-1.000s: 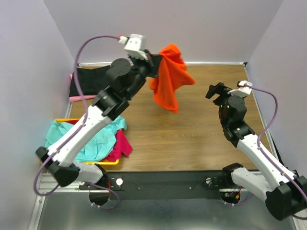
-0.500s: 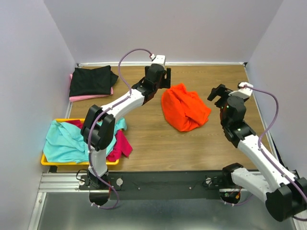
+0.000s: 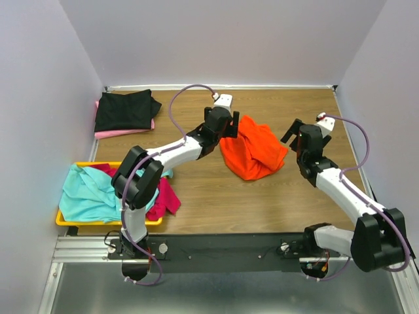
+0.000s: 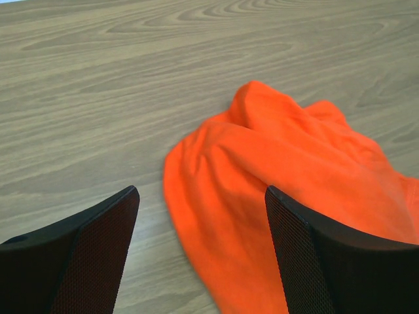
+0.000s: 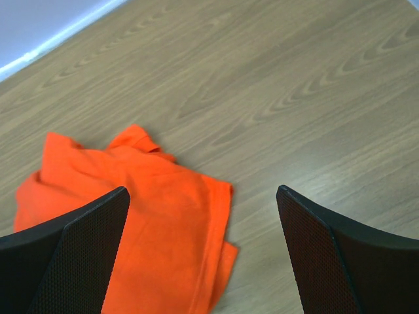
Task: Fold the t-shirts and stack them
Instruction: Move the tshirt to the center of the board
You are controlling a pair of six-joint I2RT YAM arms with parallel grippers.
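Tabletop (image 3: pixel 216 196) bore the orange t-shirt (image 3: pixel 255 154) crumpled, unfolded; left gripper (image 4: pixel 200 191) and right gripper (image 5: pixel 201 190) stood open; teal shirt (image 3: pixel 91 193) and magenta shirt (image 3: pixel 167 196) lay heaped.

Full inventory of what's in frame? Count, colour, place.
orange t-shirt: 1, bright orange, crumpled mid-table
black t-shirt: 1, black, far-left corner, atop the pink one
pink t-shirt: 1, pale pink, under the black one
teal t-shirt: 1, teal, heaped in the tray
magenta t-shirt: 1, magenta, hanging over the tray's right edge
tray: 1, yellow, near-left of table
table: 1, brown wood
left gripper: 1, black, open, empty, by the orange shirt
right gripper: 1, black, open, empty, right of it
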